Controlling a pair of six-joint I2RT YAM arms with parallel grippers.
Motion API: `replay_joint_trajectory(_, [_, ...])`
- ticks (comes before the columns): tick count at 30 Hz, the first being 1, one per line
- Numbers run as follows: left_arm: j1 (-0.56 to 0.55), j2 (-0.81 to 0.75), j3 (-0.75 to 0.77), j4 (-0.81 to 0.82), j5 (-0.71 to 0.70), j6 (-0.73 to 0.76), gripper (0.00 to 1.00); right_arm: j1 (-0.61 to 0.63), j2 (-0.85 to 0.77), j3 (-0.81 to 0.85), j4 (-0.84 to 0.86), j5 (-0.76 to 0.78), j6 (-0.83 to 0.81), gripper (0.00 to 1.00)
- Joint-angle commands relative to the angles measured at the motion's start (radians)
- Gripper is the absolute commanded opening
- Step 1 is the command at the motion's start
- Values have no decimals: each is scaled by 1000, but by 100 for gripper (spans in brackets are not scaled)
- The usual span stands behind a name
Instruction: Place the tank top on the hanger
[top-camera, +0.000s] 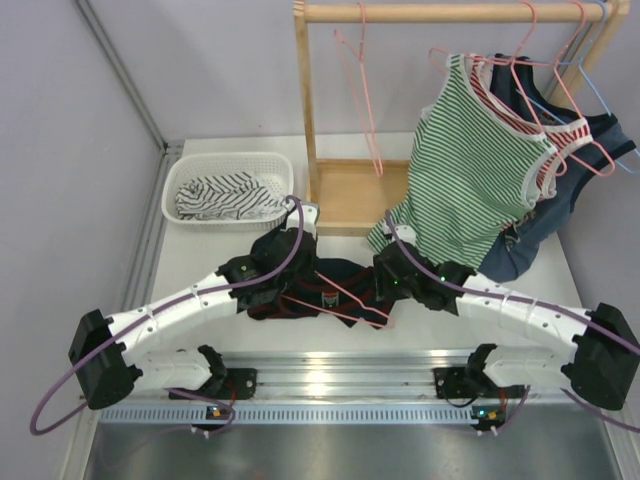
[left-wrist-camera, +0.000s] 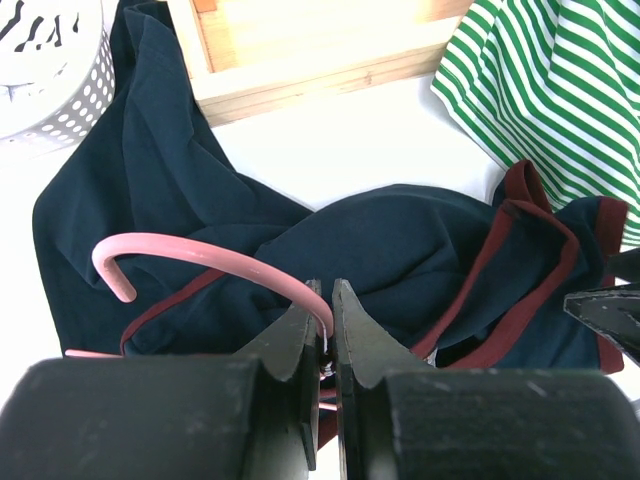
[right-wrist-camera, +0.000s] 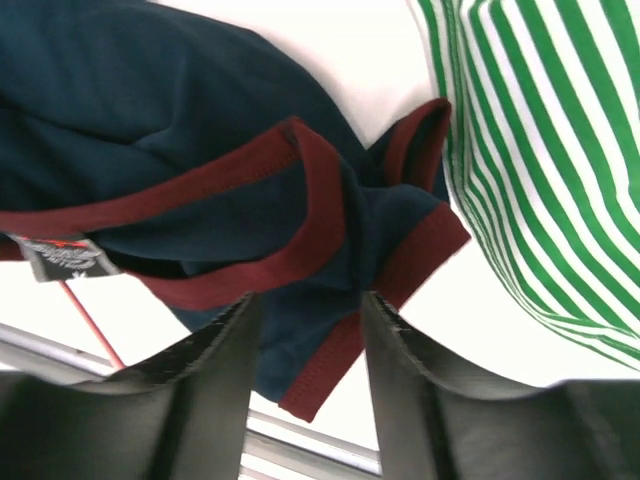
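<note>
Pinched the hanger (left-wrist-camera: 200, 252) in the left claw (left-wrist-camera: 322, 292), fingers pressed together on the pink wire just under its hook. Reached for a red-edged strap of the tank top (right-wrist-camera: 150, 100) with the right claw (right-wrist-camera: 312, 305), cloth showing in the open gap between the two fingers. Found the tank top bunched up on the white table (left-wrist-camera: 380, 140) between both claws, the hanger's wire lying across it. Saw the green striped top (right-wrist-camera: 560, 150) hanging just beside it, on the right, and the white basket (top-camera: 178, 190) off to the left.

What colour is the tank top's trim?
Maroon trim on the navy tank top, clearest in right wrist view.
</note>
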Motion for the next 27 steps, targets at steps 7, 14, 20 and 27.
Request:
replay_joint_trajectory(7, [-4,-28,10,67,-19,6,0,-4,51,130,-35,98,8,48])
replay_joint_trajectory(14, [-4,-25,8,69,-19,11,0,-1,132,163,-66,115,3,42])
replay_joint_trajectory(20, [-4,-21,8,77,-22,12,0,-3,171,156,-49,107,-1,39])
replay_joint_trajectory(27, [-4,-28,10,75,-37,15,0,-3,171,142,-34,109,0,16])
